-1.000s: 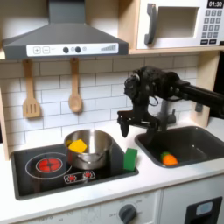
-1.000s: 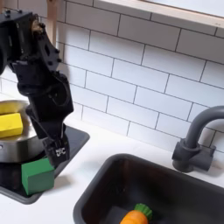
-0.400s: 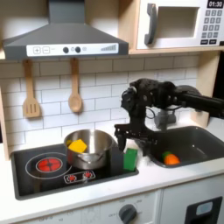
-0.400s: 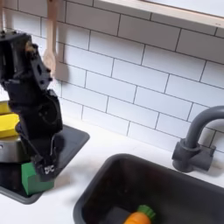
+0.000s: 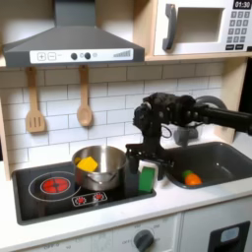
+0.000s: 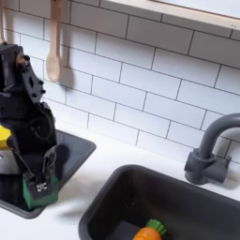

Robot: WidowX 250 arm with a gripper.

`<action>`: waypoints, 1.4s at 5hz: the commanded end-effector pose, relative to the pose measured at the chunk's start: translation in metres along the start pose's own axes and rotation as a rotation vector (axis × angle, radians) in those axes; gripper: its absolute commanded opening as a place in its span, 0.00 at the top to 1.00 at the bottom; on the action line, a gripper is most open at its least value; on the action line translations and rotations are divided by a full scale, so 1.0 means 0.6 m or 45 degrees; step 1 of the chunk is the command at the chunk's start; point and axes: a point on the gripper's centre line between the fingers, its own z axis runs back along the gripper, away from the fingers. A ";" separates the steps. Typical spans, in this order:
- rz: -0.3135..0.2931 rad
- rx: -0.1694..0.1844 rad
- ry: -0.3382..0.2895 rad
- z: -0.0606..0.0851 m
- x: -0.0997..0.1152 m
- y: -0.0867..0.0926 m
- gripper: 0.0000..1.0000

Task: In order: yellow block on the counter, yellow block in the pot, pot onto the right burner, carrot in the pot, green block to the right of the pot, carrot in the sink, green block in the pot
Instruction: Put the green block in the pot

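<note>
The carrot (image 5: 189, 178) lay nearest, on the floor of the sink (image 5: 221, 160) toward its front edge, its green tip seen in the second exterior view (image 6: 156, 227). On the front right corner of the black stovetop (image 5: 59, 200) stood the green block (image 5: 147, 178), and the claw (image 5: 140, 173) had its fingers down on either side of it; in the second exterior view the claw (image 6: 37, 184) covered most of the green block (image 6: 38, 189), but whether the fingers pressed it could not be told. Just behind and toward the first exterior view's left sat the pot (image 5: 106, 167) on the stovetop, with the yellow block (image 5: 88, 163) inside. Two wooden utensils (image 5: 85, 99) hung on the tiled wall behind.
</note>
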 end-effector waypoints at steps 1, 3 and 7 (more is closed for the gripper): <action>-0.007 -0.008 0.007 -0.006 -0.006 -0.005 0.00; 0.046 -0.006 -0.013 0.005 -0.009 -0.010 1.00; 0.321 0.025 0.075 0.005 -0.021 -0.010 1.00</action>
